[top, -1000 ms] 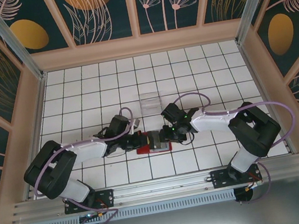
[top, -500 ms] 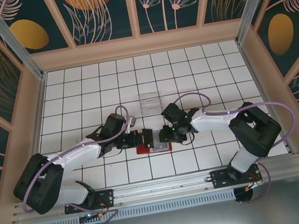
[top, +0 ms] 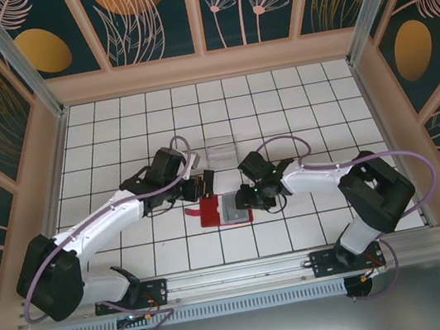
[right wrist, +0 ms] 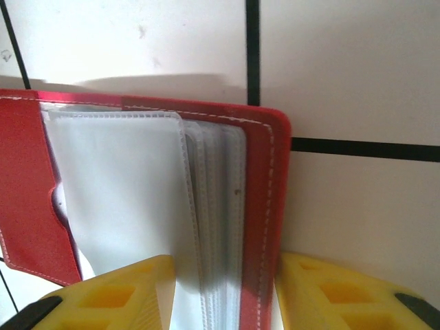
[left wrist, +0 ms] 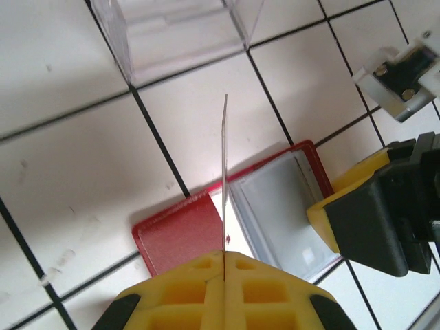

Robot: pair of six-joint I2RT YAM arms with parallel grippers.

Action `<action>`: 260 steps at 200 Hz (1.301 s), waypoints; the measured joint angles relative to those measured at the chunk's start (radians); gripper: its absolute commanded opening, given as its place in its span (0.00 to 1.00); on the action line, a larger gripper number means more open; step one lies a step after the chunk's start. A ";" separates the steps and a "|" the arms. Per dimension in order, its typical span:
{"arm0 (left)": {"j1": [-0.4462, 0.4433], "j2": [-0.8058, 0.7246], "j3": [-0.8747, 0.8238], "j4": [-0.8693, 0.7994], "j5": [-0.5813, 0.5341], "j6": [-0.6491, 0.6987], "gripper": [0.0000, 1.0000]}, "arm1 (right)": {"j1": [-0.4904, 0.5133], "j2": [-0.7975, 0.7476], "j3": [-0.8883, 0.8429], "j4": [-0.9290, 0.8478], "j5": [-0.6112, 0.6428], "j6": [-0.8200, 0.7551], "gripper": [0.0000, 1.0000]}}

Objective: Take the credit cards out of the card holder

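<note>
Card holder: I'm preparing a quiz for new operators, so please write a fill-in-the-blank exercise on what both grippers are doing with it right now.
1. The left gripper is shut on a thin ____, held apart from the card holder.
2. The right gripper rests part open at one edge of the open card holder, whose cover is ____.
3. Beyond the card holder stands a ____ plastic box.

Missing words: card; red; clear.

From above I see the small red folding card holder (top: 211, 213) lying open on the white gridded table (top: 114, 131), grey inner side up. My right gripper (top: 245, 201) rests part open at its right edge. My left gripper (top: 204, 185) pinches a small dark thin card (top: 210, 181), between the holder and the clear plastic box (top: 220, 150).
</note>
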 measured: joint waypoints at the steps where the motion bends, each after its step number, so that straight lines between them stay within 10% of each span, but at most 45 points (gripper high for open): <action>1: 0.000 0.000 0.002 -0.002 -0.001 0.003 0.00 | 0.000 0.000 0.000 -0.001 0.001 0.000 0.44; 178: 0.002 0.288 0.535 -0.190 -0.104 0.739 0.00 | -0.186 -0.157 0.043 -0.182 0.079 -0.117 0.43; 260: 0.022 0.668 1.029 -0.533 -0.095 1.099 0.00 | -0.284 -0.223 0.043 -0.229 0.085 -0.157 0.43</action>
